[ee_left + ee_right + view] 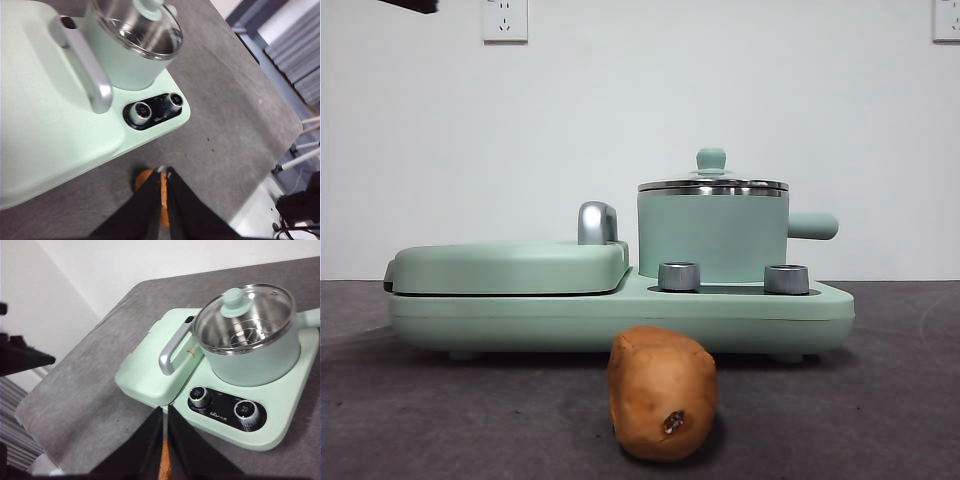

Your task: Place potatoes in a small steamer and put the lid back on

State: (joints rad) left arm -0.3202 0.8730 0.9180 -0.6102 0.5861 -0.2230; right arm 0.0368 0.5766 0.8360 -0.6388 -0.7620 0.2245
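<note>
The tan-brown potato (662, 392) lies on the grey table in front of the appliance; it shows as an orange patch behind my left jaws (142, 179) and as a sliver between my right jaws (163, 460). The mint-green small steamer (712, 235) (125, 60) (255, 360) stands on the appliance's right side. The glass lid (712, 186) (135, 25) (245, 315) sits on it. My left gripper (162, 172) and right gripper (164, 410) are both shut, empty, and high above the potato.
The flat mint-green griddle (510, 265) with its chrome handle (597, 222) is closed, left of the steamer. Two steel knobs (679, 276) (786, 279) sit at the base's front. A black arm tip (410, 5) shows at the top left corner.
</note>
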